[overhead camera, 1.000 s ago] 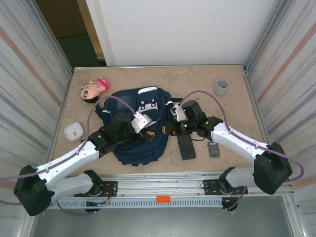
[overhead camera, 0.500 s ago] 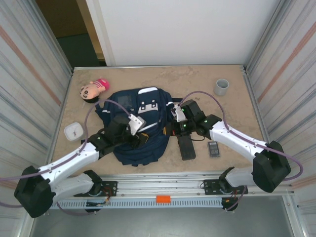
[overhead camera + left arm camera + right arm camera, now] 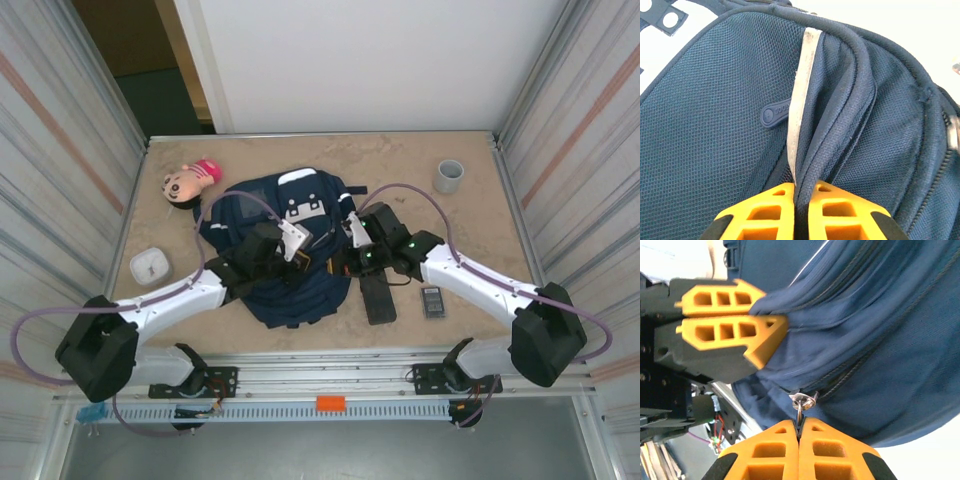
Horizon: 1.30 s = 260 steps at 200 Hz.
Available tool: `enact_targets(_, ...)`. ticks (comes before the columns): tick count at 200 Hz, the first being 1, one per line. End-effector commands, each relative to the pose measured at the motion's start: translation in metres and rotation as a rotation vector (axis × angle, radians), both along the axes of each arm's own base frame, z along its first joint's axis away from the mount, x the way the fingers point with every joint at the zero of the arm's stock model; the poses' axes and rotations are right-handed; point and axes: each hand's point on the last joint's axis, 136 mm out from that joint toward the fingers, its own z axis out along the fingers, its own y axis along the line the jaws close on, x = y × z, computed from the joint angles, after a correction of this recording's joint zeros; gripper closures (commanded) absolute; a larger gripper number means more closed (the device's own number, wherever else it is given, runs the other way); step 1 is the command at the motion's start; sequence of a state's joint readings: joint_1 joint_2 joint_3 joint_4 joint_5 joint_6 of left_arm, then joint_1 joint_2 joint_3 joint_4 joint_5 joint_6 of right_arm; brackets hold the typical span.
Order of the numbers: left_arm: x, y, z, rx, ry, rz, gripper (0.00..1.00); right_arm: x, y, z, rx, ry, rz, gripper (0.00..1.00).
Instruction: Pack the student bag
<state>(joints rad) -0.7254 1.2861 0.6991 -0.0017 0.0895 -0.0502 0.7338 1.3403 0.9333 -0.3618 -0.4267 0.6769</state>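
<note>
student bag (image 3: 295, 297) flat, long axis near-far, top far

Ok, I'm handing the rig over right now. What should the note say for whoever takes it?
Left gripper: shut on a fold of the student bag, beside its white stripe.
Right gripper: shut on the zipper pull.
Bag lies mid-table. The doll, white box, grey cup and dark gadget sit loose around it.
Done: both grips set.
Left: probably draw the zipper, then pack.
</note>
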Motion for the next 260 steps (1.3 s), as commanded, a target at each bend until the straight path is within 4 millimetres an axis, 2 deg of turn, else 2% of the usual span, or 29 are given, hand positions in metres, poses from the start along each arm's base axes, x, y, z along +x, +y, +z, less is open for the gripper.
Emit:
enact_targets(1, 0.029, -0.003, 0.031, -0.053, -0.106, 0.095, 0.94, -0.021, 0.019, 0.009, 0.062, 0.034, 0.023, 1.00)
enact_targets(29, 0.033, -0.005, 0.034, -0.055, -0.127, 0.091, 0.93, -0.031, 0.045, 0.006, 0.097, 0.047, 0.036, 1.00)
enact_targets(67, 0.027, -0.008, 0.041, -0.099, -0.100, 0.082, 0.91, -0.015, 0.053, 0.001, 0.119, 0.060, -0.031, 1.00)
enact_targets(82, 0.021, -0.004, 0.046, -0.119, -0.084, 0.093, 0.84, -0.010, 0.055, 0.006, 0.143, 0.064, -0.048, 1.00)
enact_targets(91, 0.017, 0.001, 0.049, -0.131, -0.078, 0.108, 0.77, -0.009, 0.056, 0.008, 0.146, 0.067, -0.050, 1.00)
enact_targets(115, 0.005, 0.013, 0.057, -0.152, -0.058, 0.133, 0.65, -0.009, 0.055, 0.007, 0.136, 0.085, -0.060, 1.00)
enact_targets(142, -0.010, 0.029, 0.057, -0.189, 0.046, 0.203, 0.60, -0.006, 0.047, 0.000, 0.107, 0.090, -0.100, 1.00)
enact_targets(170, -0.033, 0.028, 0.047, -0.258, 0.205, 0.215, 0.58, -0.003, 0.043, 0.003, 0.131, 0.095, -0.138, 1.00)
enact_targets(197, -0.047, 0.029, 0.032, -0.284, 0.283, 0.222, 0.57, -0.006, 0.041, 0.009, 0.144, 0.104, -0.131, 0.78)
enact_targets(211, -0.052, 0.028, 0.028, -0.290, 0.305, 0.214, 0.57, -0.009, 0.035, 0.011, 0.130, 0.105, -0.132, 0.69)
enact_targets(260, -0.080, 0.020, 0.026, -0.193, 0.341, 0.192, 0.56, -0.014, -0.012, 0.011, 0.025, 0.073, -0.193, 0.63)
